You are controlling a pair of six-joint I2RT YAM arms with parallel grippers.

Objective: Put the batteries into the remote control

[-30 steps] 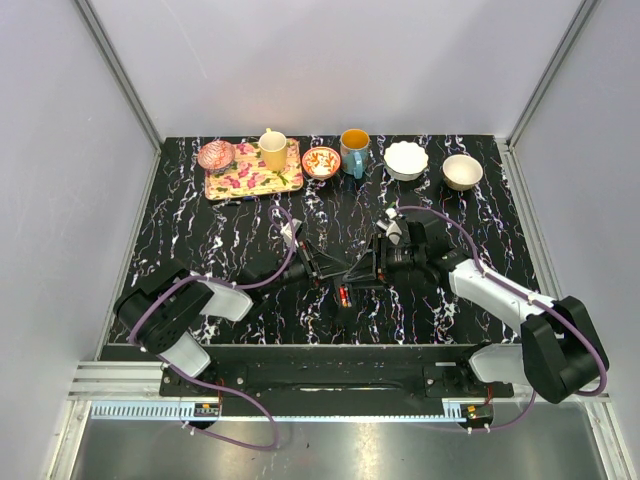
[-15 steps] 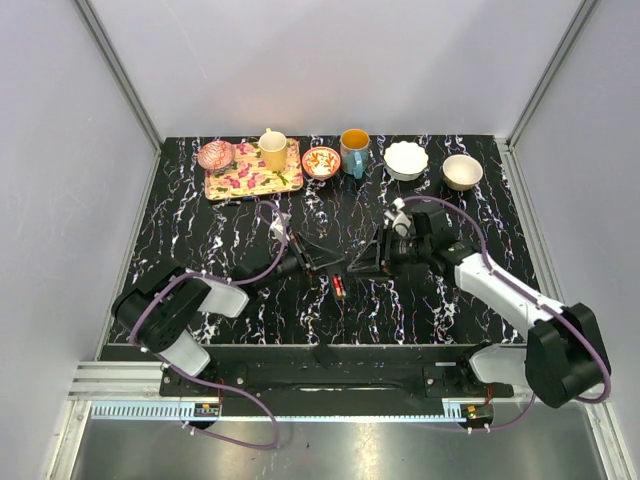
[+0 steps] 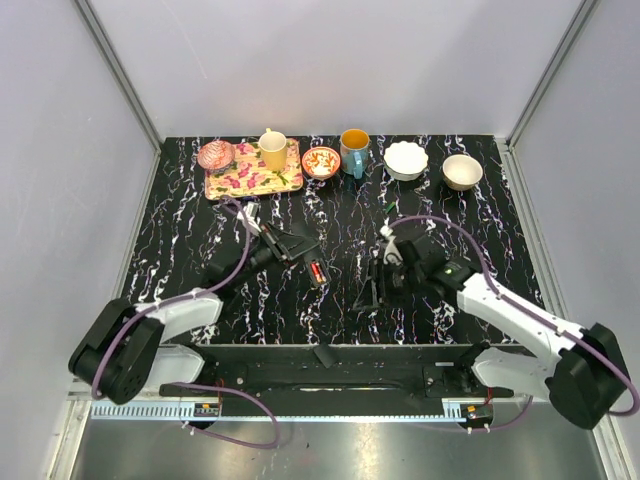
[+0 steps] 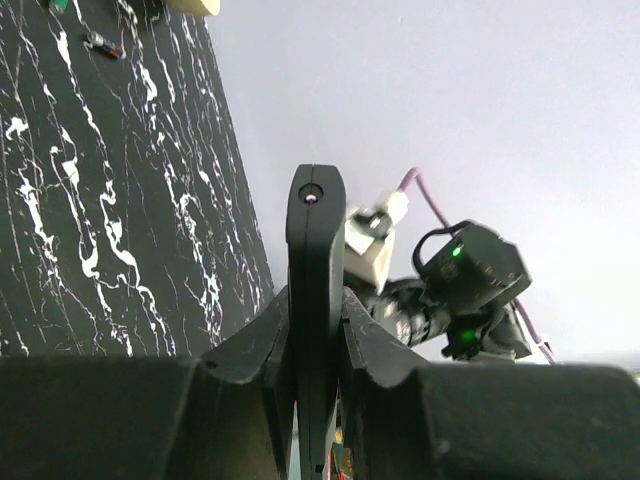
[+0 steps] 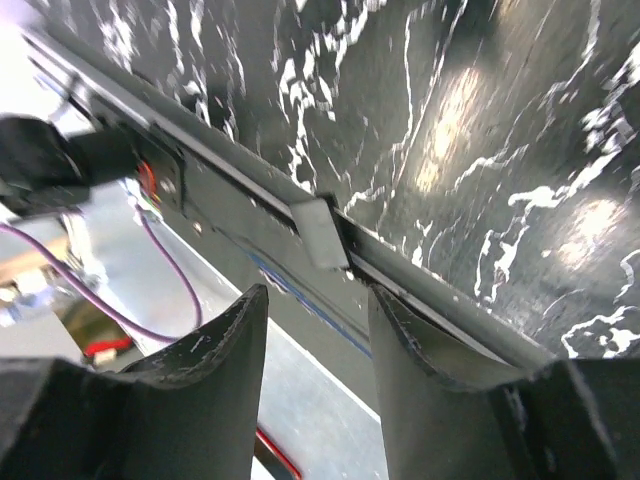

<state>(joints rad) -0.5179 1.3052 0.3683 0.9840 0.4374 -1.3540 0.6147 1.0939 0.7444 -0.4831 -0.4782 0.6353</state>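
Observation:
My left gripper (image 3: 291, 244) is shut on the remote control (image 3: 312, 268), a slim black bar held off the table left of centre. Red and orange show in its open underside. In the left wrist view the remote control (image 4: 315, 230) stands edge-on between my fingers (image 4: 262, 345). My right gripper (image 3: 369, 291) is open and empty, pointing down toward the table's near edge. In the right wrist view its fingers (image 5: 228, 335) stand apart over the front rail. A small grey flat piece (image 5: 320, 232) lies on that rail; it also shows in the top view (image 3: 325, 356).
Along the back stand a floral tray (image 3: 250, 180) with a pink bowl (image 3: 215, 155) and yellow cup (image 3: 272, 150), a red patterned bowl (image 3: 321, 161), a blue mug (image 3: 354, 150) and two white bowls (image 3: 406, 160). The right arm's wrist (image 4: 465, 280) is to the right of the remote.
My left gripper has drawn back and left with the remote, lifting it. My right gripper has let go of the remote, swung toward the near edge and now hangs open.

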